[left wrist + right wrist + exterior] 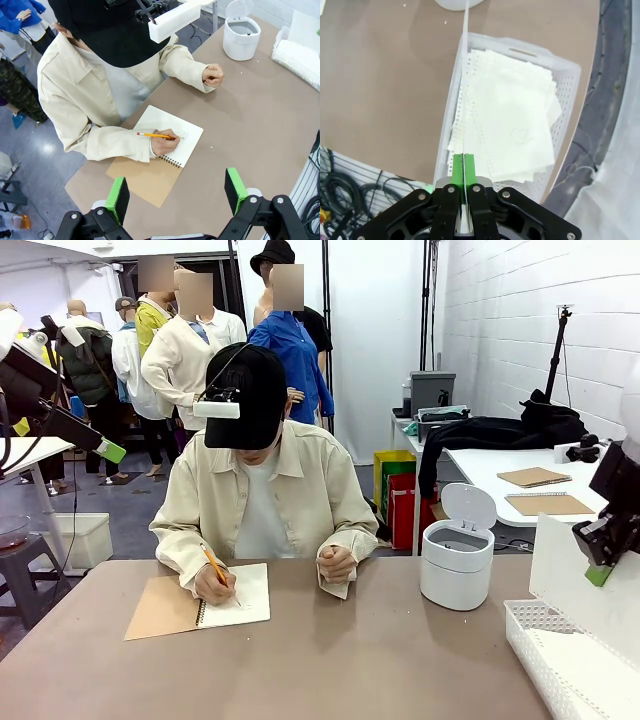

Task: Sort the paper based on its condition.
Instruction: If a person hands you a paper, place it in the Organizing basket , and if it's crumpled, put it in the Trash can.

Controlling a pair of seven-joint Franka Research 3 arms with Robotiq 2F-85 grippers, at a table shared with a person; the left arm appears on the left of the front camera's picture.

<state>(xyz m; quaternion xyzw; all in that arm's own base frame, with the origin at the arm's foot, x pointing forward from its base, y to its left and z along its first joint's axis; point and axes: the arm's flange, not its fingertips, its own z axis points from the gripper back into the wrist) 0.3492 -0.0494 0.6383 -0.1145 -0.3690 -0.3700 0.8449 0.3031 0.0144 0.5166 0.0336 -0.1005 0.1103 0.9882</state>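
My right gripper point(464, 167) is shut on one sheet of paper point(465, 75), seen edge-on as a thin white line rising above the white lattice basket point(567, 80). Several more off-white sheets point(512, 120) lie stacked in that basket. From the front, the held sheet point(575, 585) hangs at the right edge above the basket point(545, 655), with the right gripper point(600, 568) on it. My left gripper point(176, 192) is open and empty, high above the table's left side, and its green-tipped finger shows at upper left as the left gripper point(102, 447).
A person sits at the far side, writing with a pencil point(154, 135) in an open spiral notebook point(235, 598) with a brown cover. The other hand point(336, 562) rests as a fist on the table. A white lidded bin point(457, 555) stands open at mid right.
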